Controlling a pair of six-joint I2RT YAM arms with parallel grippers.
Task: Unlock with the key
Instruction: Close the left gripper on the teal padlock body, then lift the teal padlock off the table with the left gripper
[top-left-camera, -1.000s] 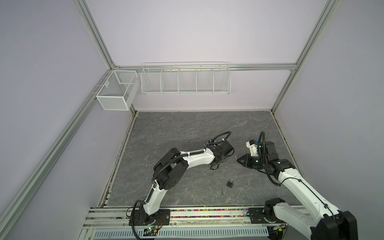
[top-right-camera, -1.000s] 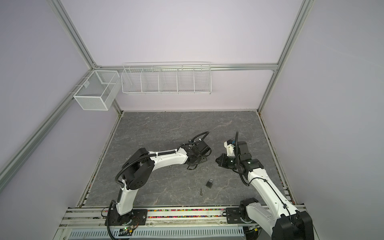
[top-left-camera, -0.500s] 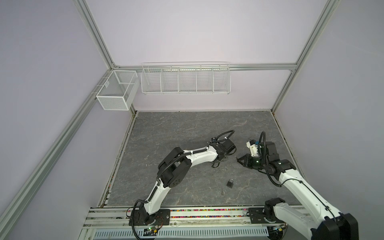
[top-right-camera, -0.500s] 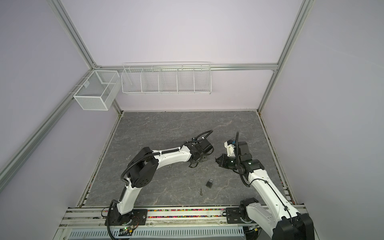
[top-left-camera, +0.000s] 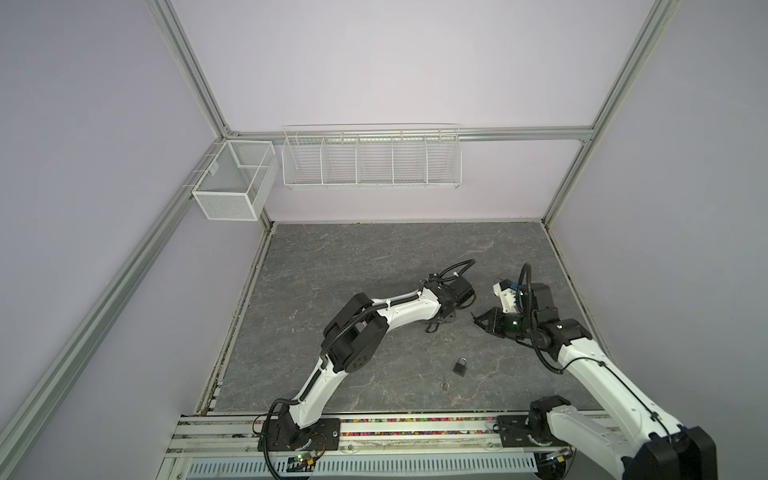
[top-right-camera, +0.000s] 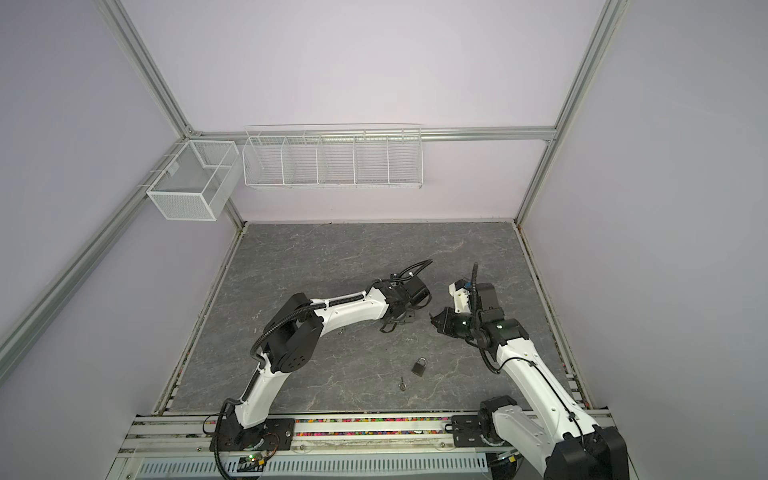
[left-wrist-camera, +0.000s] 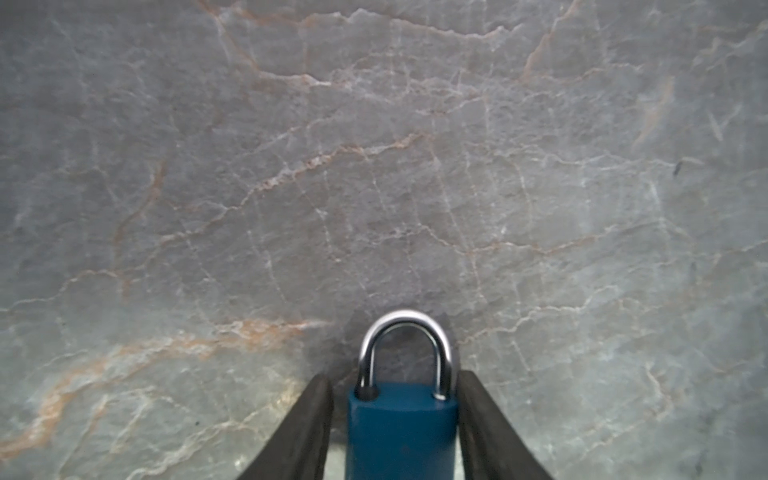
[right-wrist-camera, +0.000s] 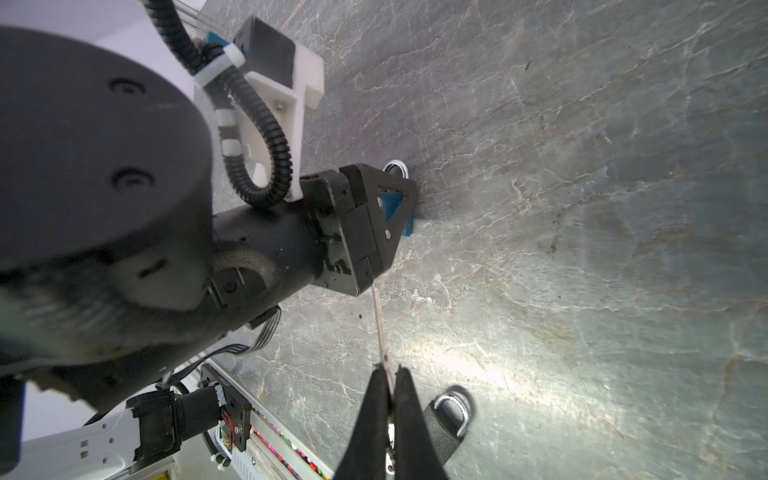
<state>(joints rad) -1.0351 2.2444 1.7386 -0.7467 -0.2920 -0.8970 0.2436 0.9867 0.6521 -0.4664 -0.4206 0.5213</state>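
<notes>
A blue padlock (left-wrist-camera: 401, 428) with a silver shackle stands on the grey marbled table (left-wrist-camera: 374, 166), also seen in the right wrist view (right-wrist-camera: 392, 203). My left gripper (left-wrist-camera: 395, 376) straddles its body: one finger (left-wrist-camera: 478, 415) touches it and a thin gap shows at the other. In both top views this gripper (top-left-camera: 442, 326) (top-right-camera: 397, 326) covers the padlock. My right gripper (right-wrist-camera: 388, 370) (top-left-camera: 476, 324) (top-right-camera: 432, 326) is shut on the key (right-wrist-camera: 380, 328). The blade points at the left gripper, a short way from it.
A black padlock (top-left-camera: 460, 366) (top-right-camera: 419, 367) (right-wrist-camera: 446, 419) lies on the table nearer the front. A small loose key (top-left-camera: 445, 384) (top-right-camera: 402, 385) lies beside it. White wire baskets (top-left-camera: 372, 160) hang on the back frame and a mesh box on the left one.
The left gripper's jaws have narrowed around the blue padlock and the left arm's elbow has shifted slightly. The right arm and its key have not moved.
</notes>
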